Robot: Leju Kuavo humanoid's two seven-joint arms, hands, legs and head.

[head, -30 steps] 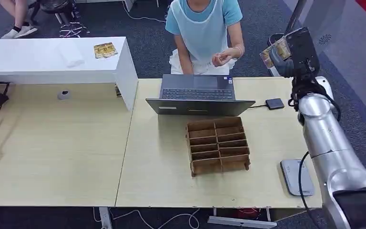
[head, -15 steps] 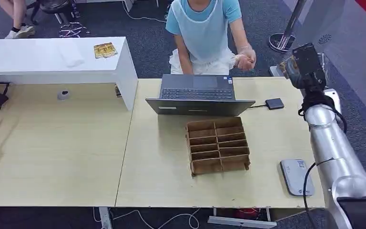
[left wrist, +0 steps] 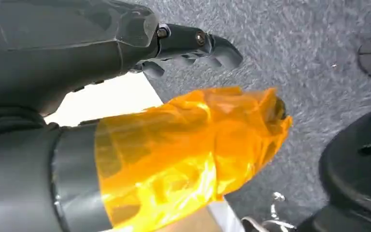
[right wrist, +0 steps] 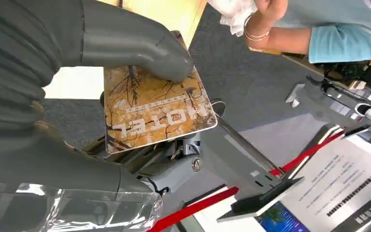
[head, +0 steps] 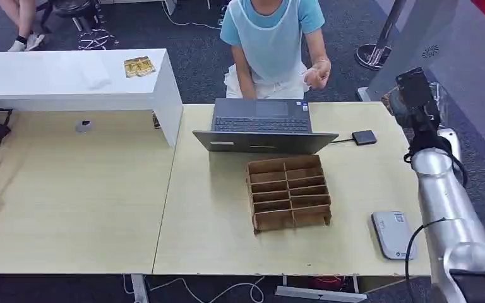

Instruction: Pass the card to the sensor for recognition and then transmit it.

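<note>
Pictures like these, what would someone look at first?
Probably the brown hotel card, pinched under the thumb of the robot's right hand, raised past the table's far right corner. Next, the person in a blue shirt sitting behind the open laptop. In front of the laptop stands a brown box split into little slots.

Hotel-style reception desk, laptop [head: 264,124], white counter [head: 69,79], carpeted floor [head: 196,57]
</note>
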